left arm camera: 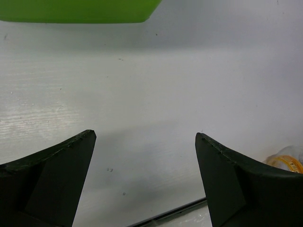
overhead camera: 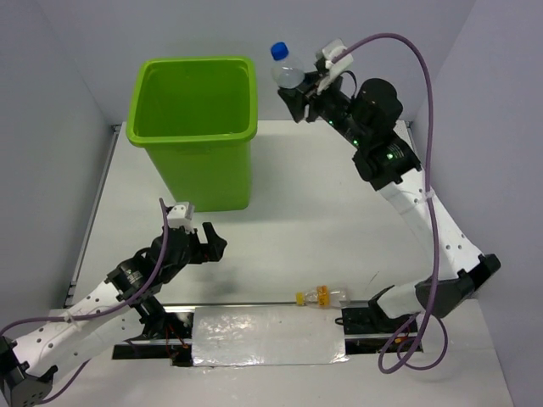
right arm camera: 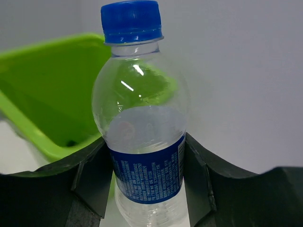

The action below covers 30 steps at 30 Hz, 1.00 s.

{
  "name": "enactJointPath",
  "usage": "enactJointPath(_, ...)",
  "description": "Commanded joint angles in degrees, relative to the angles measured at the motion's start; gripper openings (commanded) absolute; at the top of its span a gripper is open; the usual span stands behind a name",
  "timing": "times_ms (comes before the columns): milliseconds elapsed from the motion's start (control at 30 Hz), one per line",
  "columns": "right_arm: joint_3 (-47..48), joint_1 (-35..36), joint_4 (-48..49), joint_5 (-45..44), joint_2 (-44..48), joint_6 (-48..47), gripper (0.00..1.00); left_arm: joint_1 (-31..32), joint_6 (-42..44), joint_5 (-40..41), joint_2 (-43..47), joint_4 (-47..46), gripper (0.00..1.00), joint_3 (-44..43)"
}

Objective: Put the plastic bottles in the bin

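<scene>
Currently: my right hand (overhead camera: 295, 86) pinches one blue-capped bottle (right arm camera: 142, 123), raised beside the bin (overhead camera: 192, 136), not yet in. One yellow-labelled bottle (overhead camera: 321, 295) lies on the tabletop (overhead camera: 339, 220); left hand (overhead camera: 197, 242) spread, empty.

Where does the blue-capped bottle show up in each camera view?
Top external: blue-capped bottle upper centre-right, held in the right claw, just right of the lime-green bin.
Left wrist: not in it.
Right wrist: frame centre, between the claw's fingers.
Shared landmark: the lime-green bin, in all three views.
</scene>
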State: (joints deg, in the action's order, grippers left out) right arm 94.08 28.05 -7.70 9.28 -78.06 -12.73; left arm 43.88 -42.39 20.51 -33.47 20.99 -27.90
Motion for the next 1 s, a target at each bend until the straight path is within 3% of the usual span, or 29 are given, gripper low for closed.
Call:
enactJointPath(0, 8.4, 4.8, 2.6, 1.2, -4.6, 4.7, 0.38, 0.2, -1.2, 0.8, 0.9, -0.6, 0.99, 0.4)
enactJointPath(167, 23.8, 9.5, 1.6, 2.3, -17.3, 8.0, 0.41, 0.2, -1.3, -0.2, 1.0, -0.8, 0.99, 0.9)
enactJointPath(300, 30.5, 12.5, -2.0, 2.6, -25.7, 9.3, 0.43, 0.2, -1.6, -0.7, 1.3, -1.0, 0.99, 1.5)
enactJointPath(400, 34.4, 14.1, -4.7, 2.0, -30.0, 8.1, 0.55, 0.2, -1.2, -1.4, 1.7, -1.2, 0.99, 1.8)
enactJointPath(467, 36.7, 14.5, -6.3, 1.2, -31.3, 7.4, 0.72, 0.2, -0.9, -1.4, 1.8, -1.1, 0.99, 1.6)
enactJointPath(500, 36.8, 14.5, -6.4, 1.1, -31.0, 7.2, 0.92, 0.2, -0.7, -1.5, 1.8, -1.2, 0.99, 1.7)
enactJointPath(533, 36.6, 14.5, -6.8, -0.3, -30.1, 7.4, 1.00, 0.2, 0.0, -2.3, 1.9, -1.7, 0.99, 1.6)
enactJointPath(967, 22.8, 12.6, -7.0, -5.9, -16.3, 7.5, 1.00, 0.2, 2.8, -8.1, -5.9, -7.1, 0.99, 0.7)
